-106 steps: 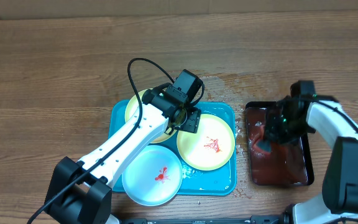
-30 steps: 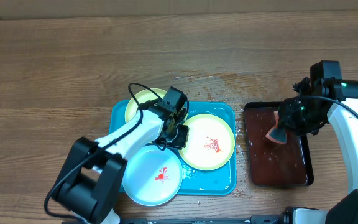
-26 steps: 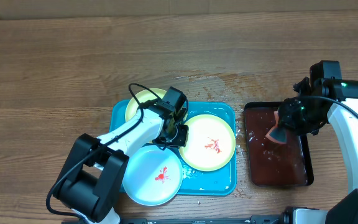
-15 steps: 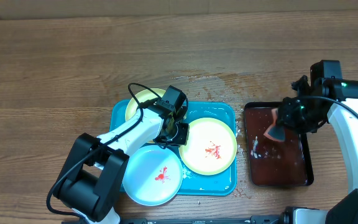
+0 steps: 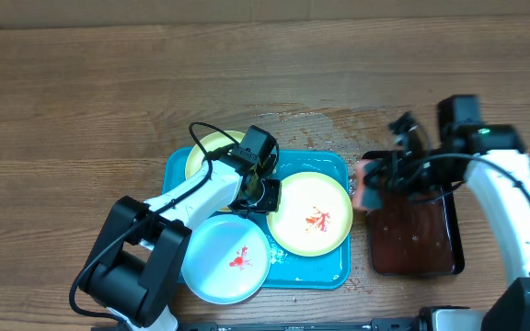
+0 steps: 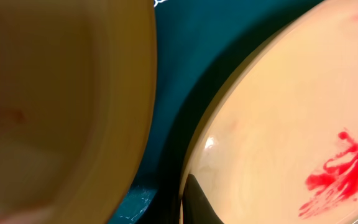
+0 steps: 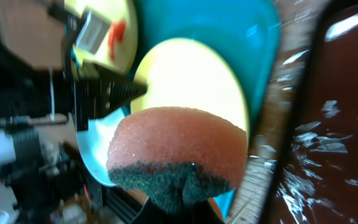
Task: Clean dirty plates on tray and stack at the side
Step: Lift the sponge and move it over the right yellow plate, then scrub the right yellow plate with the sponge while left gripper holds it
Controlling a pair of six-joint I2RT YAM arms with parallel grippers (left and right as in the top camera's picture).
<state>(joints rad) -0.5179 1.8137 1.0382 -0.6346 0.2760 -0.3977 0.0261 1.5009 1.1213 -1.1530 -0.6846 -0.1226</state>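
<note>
The turquoise tray (image 5: 318, 265) holds three plates. A yellow-green plate (image 5: 309, 213) with a red smear lies at its right. My left gripper (image 5: 263, 191) is shut on this plate's left rim; in the left wrist view a dark finger (image 6: 197, 202) rests on the rim of the plate (image 6: 291, 118). A second yellow-green plate (image 5: 208, 152) sits at the back left, partly under the left arm. A white plate (image 5: 226, 259) with a red spot lies in front. My right gripper (image 5: 386, 178) is shut on an orange sponge (image 5: 368, 184) with a green pad, held between the two trays.
A black tray (image 5: 414, 234) of reddish-brown liquid stands right of the turquoise tray. Water droplets (image 5: 325, 124) speckle the wood behind both trays. The left arm's cable (image 5: 196, 124) loops over the back-left plate. The table's far edge meets a cardboard wall (image 5: 247, 9).
My right arm has carried the sponge left, from over the black tray to its left edge. My left gripper has closed on the right plate's rim, and the plate has shifted slightly.
</note>
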